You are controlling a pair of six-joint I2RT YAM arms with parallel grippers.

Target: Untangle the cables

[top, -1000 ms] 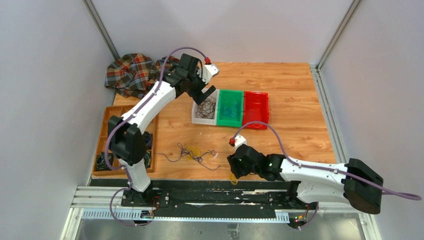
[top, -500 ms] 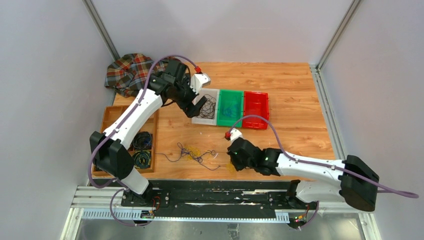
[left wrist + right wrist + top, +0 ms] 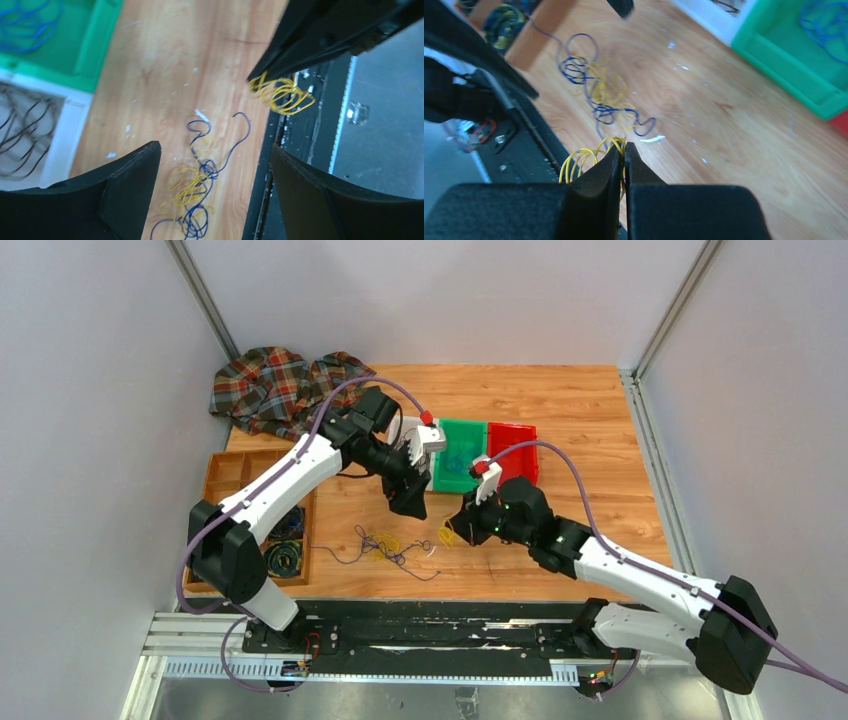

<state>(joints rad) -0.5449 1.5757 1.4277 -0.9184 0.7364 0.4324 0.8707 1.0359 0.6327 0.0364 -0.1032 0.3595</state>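
Note:
A tangle of thin blue and yellow cables (image 3: 390,545) lies on the wooden table near its front edge; it also shows as the tangle (image 3: 197,185) and the tangle (image 3: 599,95). My right gripper (image 3: 457,530) is shut on a separate yellow cable (image 3: 584,160), pinched at the gripper's tips (image 3: 624,146), with its loops hanging above the table to the right of the tangle. My left gripper (image 3: 215,147) hovers open above the tangle with nothing between its fingers. The held yellow cable (image 3: 282,95) shows in the left wrist view too.
A white bin (image 3: 65,130) with dark cables, a green bin (image 3: 458,455) with blue cable and a red bin (image 3: 512,455) stand side by side mid-table. A wooden organiser tray (image 3: 225,490) with coiled bundles sits left. Plaid cloth (image 3: 280,385) lies at the far left. A black rail (image 3: 420,625) runs along the near edge.
The right gripper shut on the yellow cable at the near edge and lifted it toward the bins. The left arm swung from the white bin to above the tangle.

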